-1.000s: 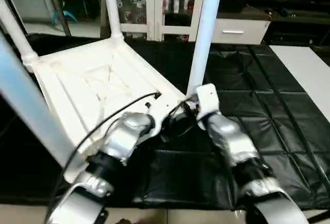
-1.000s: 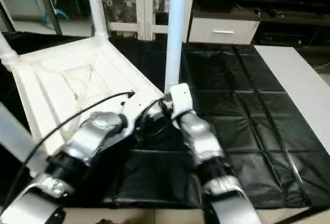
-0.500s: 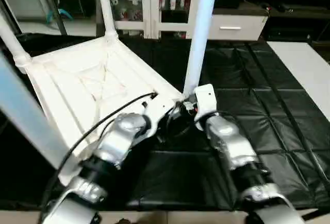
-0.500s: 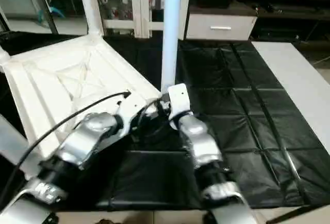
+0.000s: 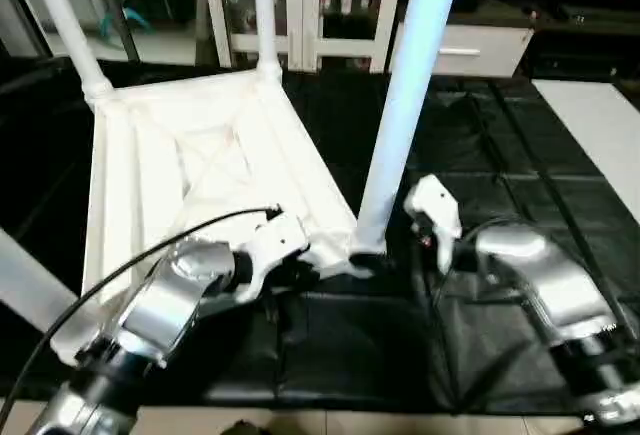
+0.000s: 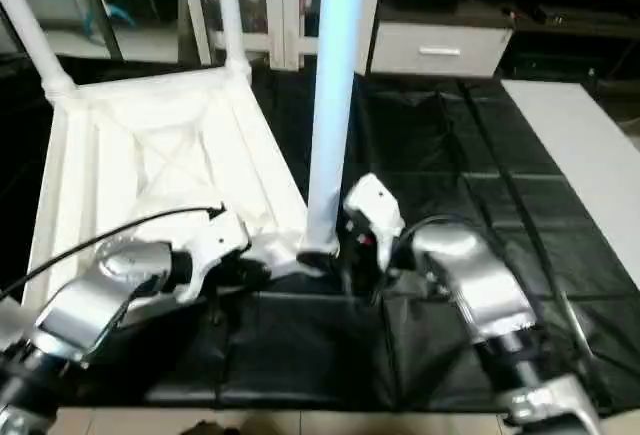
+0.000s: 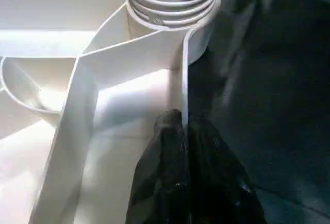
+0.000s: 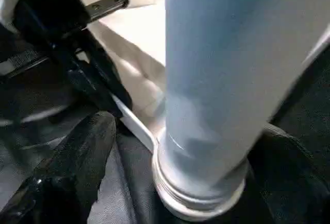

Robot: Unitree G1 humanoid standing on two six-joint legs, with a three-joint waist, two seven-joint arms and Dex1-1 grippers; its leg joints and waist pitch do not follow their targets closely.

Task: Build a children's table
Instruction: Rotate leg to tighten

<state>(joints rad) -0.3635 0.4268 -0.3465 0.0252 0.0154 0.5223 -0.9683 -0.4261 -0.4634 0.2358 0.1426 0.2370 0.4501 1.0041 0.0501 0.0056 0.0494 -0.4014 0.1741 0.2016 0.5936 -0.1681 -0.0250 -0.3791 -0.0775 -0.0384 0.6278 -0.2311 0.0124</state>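
Your left gripper point(image 7: 183, 131) is pinched shut on the thin side wall of the tabletop point(image 5: 190, 155), one black finger on either face of the rim, just short of the near corner socket point(image 7: 172, 7). The tabletop lies ribbed side up on the black mat point(image 5: 500, 155), its X-ribs showing. That near socket holds a leg point(image 5: 405, 105), seated upright with its ringed collar at the socket mouth; the two far sockets also hold upright legs point(image 5: 265, 10), and another leg point(image 5: 20, 285) crosses the near left edge of the head view. Your right gripper point(image 8: 175, 147) stands wide open around the base of the near leg, fingers point(image 8: 77, 157) either side of it, gripping nothing.
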